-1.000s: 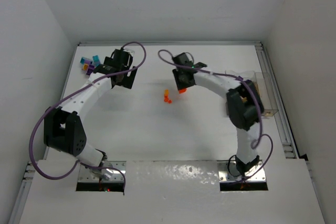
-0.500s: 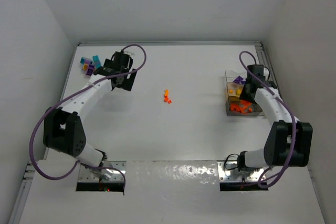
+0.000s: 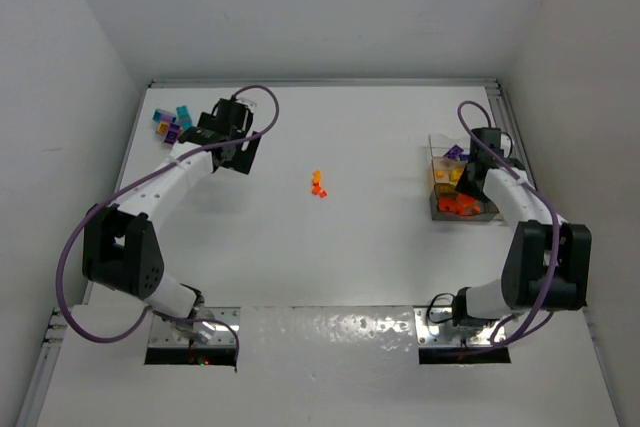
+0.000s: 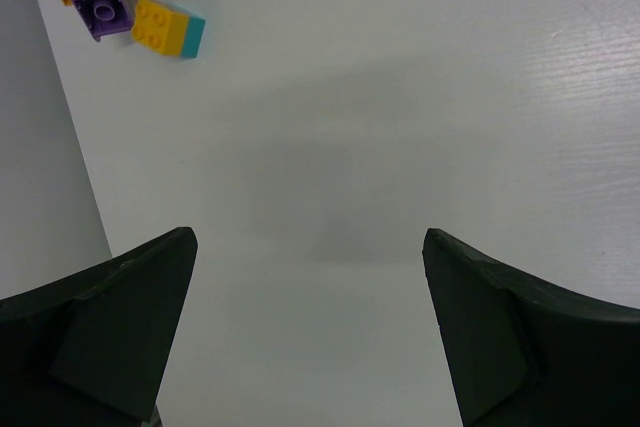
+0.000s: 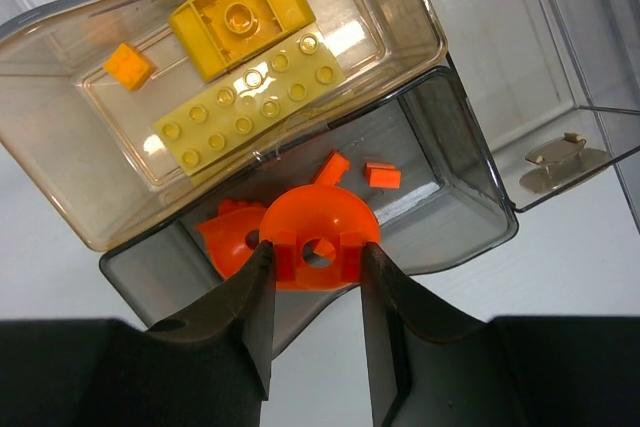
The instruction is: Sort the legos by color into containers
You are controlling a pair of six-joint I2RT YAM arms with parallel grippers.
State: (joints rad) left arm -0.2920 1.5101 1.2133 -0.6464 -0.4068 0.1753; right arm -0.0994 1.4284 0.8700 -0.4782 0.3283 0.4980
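Orange lego point(image 5: 318, 229) sits pinched in the right tool point(image 5: 315, 252) above the containers point(image 5: 472, 199); left tool point(image 4: 308, 239) gapes wide.

No text, label, brand, number or sign can be read in any view. The studs on the legos point(image 4: 160, 29) are too small and blurred to show any lettering. The walls of the clear containers point(image 5: 60, 122) at the right and the white table point(image 3: 380, 237) carry no legible marking.
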